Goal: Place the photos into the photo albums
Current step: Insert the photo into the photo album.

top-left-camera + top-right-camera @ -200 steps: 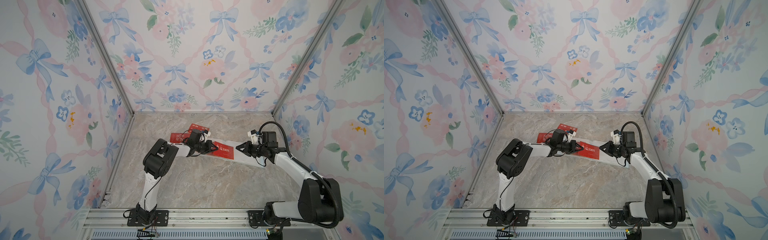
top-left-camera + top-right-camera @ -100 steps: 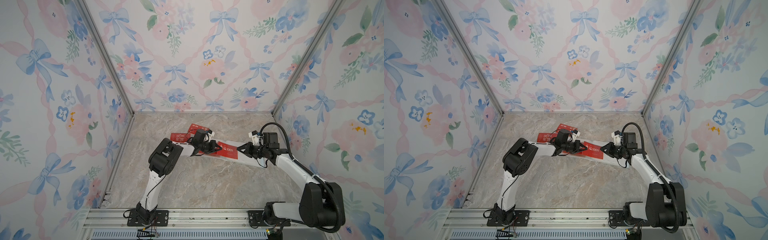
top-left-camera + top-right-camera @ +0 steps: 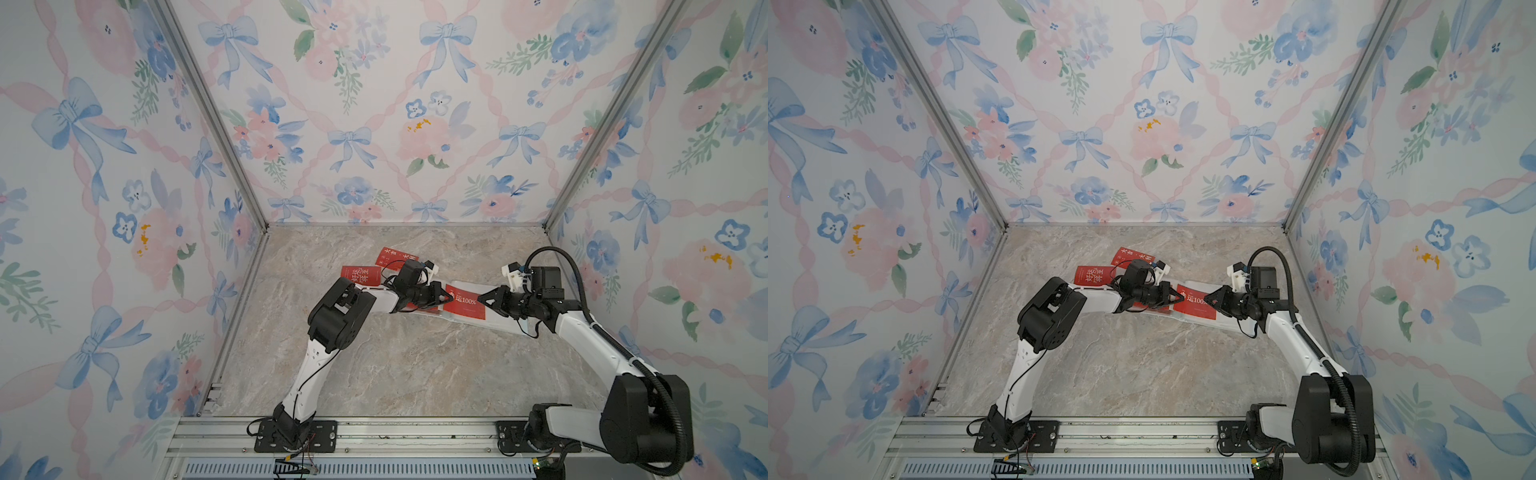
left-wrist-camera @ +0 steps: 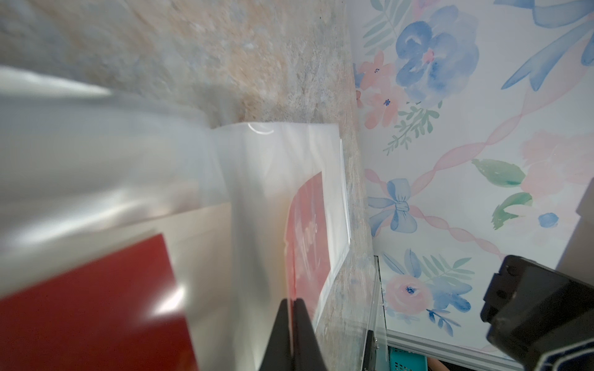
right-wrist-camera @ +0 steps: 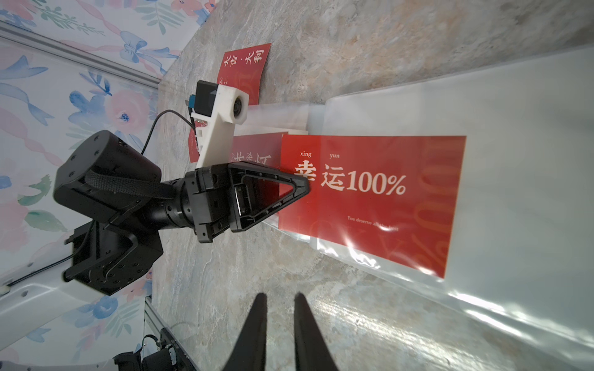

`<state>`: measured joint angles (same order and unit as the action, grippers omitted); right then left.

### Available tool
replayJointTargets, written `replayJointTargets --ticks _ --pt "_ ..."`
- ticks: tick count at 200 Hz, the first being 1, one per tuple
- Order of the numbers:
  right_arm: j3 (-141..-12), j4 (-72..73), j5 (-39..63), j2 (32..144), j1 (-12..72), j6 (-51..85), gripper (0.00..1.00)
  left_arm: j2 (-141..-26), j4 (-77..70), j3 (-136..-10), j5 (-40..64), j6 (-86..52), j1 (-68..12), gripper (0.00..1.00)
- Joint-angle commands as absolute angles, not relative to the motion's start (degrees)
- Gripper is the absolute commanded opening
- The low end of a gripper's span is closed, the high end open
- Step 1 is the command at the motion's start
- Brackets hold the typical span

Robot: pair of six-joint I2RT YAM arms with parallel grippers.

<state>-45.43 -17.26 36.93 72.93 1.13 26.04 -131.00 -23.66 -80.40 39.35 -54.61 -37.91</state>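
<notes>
While still pinched, card (image 3: 465,306) deeper into album (image 3: 496,322).

Marble-patterned tabletop (image 3: 395,365) carries the open photo album (image 5: 514,144); 2 red photos (image 3: 360,275) lie loose beside it.

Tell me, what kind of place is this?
Probably a robot test booth, not a bedroom: flowery wall panels in metal framing, a left arm and right arm bolted to a rail by a marble-look tabletop.

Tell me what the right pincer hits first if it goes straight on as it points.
Probably the left pincer, facing it tip to tip and shut on the red card. The right pincer hangs over that card's other end, well above the table.
</notes>
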Motion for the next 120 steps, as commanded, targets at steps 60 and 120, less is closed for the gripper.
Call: replayJointTargets --ticks 60,120 --pt "-43.84 -20.87 36.27 69.44 -0.13 23.98 0.18 -131.75 -21.19 -83.94 36.77 -56.42 -40.27 0.3" --pt "-44.63 -20.97 36.51 69.59 -0.18 23.97 0.18 -127.02 -11.47 -82.96 29.83 -53.29 -39.95 0.43"
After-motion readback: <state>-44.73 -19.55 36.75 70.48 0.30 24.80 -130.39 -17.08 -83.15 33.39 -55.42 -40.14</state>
